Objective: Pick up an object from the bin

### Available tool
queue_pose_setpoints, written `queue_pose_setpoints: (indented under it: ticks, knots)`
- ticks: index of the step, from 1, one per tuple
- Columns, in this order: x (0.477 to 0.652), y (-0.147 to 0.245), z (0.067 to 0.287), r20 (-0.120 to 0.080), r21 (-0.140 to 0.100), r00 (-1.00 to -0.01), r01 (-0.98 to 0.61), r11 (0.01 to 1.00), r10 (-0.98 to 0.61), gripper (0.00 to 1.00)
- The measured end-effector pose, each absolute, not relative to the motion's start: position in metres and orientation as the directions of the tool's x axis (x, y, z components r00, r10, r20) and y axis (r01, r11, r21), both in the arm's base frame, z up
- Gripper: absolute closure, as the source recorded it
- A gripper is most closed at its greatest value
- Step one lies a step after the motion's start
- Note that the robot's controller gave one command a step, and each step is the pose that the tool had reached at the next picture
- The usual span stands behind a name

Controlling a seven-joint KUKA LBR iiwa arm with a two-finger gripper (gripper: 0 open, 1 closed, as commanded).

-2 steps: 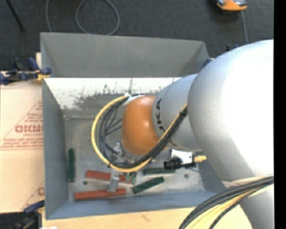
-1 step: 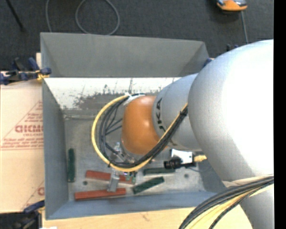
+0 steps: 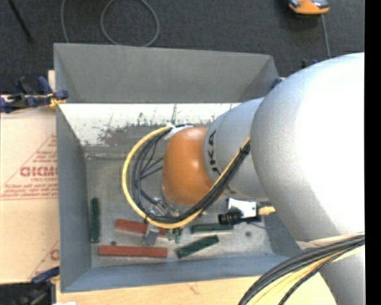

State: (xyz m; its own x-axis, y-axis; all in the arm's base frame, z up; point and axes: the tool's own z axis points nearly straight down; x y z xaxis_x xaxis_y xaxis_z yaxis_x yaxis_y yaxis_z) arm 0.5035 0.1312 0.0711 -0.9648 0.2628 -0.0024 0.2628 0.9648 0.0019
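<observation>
My gripper (image 3: 155,223) hangs low over the front of the bin floor, under the wrist's orange cover. Right below it lies a short red-brown block (image 3: 128,226), its right end at the gripper. A longer red-brown bar (image 3: 132,251) lies flat just in front of that, along the bin's front wall. A dark green flat piece (image 3: 197,246) lies tilted to the right of the gripper. The cover and cables hide the gripper's tip.
A dark green stick (image 3: 94,220) lies lengthwise near the left wall. A black and white thing with a yellow tip (image 3: 244,212) and a dark thin bar (image 3: 211,227) lie at the right. The arm covers the bin's right half.
</observation>
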Motion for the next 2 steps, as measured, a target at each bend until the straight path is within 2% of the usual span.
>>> queue_pose_setpoints:
  ticks: [1,2]
  knots:
    - [0.5056,0.1306,0.1804,-0.008,0.004,-0.966,0.259,0.966,0.259,1.00]
    - [0.5068,0.1303,0.1847,-0.004,0.002,-0.967,0.255,0.967,0.255,1.00]
